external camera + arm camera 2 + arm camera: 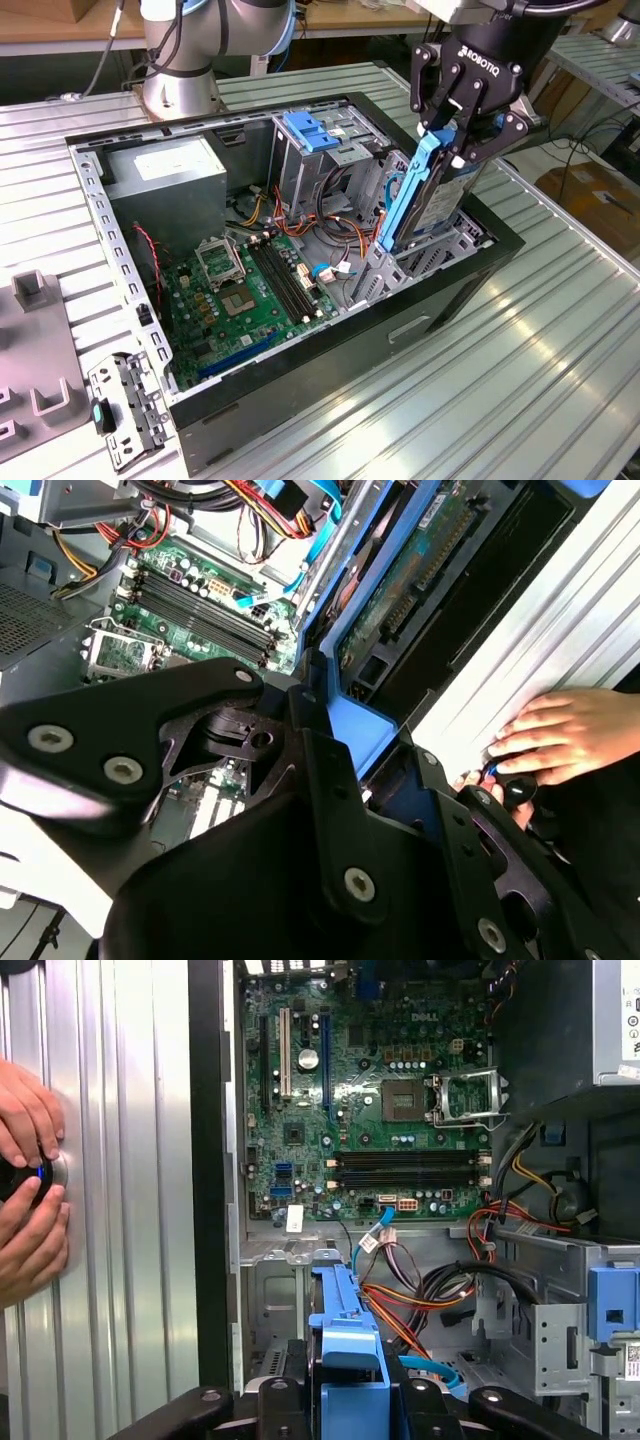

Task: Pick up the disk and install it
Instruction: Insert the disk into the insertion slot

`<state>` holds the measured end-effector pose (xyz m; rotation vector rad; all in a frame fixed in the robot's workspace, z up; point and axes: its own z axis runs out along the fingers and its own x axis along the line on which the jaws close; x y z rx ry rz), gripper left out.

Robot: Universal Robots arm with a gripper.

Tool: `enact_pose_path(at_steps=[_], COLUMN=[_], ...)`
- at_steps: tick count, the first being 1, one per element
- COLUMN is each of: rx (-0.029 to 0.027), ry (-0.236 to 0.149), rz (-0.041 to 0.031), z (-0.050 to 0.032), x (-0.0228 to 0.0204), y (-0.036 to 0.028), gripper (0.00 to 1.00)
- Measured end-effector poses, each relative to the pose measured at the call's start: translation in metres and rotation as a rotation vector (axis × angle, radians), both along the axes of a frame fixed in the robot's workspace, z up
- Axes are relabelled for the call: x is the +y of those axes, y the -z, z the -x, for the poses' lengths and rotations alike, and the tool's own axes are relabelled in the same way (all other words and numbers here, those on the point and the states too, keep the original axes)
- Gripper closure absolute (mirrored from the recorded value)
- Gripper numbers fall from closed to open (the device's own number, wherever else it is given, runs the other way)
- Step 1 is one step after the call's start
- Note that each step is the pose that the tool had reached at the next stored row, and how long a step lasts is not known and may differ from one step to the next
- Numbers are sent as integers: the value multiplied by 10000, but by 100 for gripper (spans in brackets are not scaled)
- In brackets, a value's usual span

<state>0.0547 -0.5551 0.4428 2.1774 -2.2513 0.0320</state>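
Hand (452, 143) is opening on the disk (432, 205), fingers still around its upper end across the blue rail (405, 195). The disk is on edge below it, leaning a little off upright. The disk's lower end sits at the mouth of the bay (375, 280), in the corner of the case (300, 405) nearest the exterior view's right. How deep it sits I cannot tell.

The step in hand looks like the insertion itself. To do it well, I judge the disk should be squared to the bay, with the rails lined up on the metal guides and the lean taken out, since a skewed carrier will likely bind. The push ought to run straight along the disk's long axis and slowly. The grip should be firm so the rail (smooth plastic, probably slippery) does not slide. Cables (320, 215) lie just beside the bay, toward the board (240, 290), and should not get caught under the disk's lower edge.
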Motion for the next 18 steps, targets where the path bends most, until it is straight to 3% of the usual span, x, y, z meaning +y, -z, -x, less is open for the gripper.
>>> enact_pose_path(at_steps=[7, 10, 11, 12, 16, 18], rx=[0, 0, 0, 0, 0, 0], ry=[0, 0, 0, -1, 0, 0], rz=[-1, 1, 0, 0, 2, 2], z=[0, 0, 0, 0, 0, 0], x=[0, 0, 0, 0, 0, 0], y=[1, 13, 37, 55, 148, 215], gripper=[63, 56, 56, 49, 49, 57])
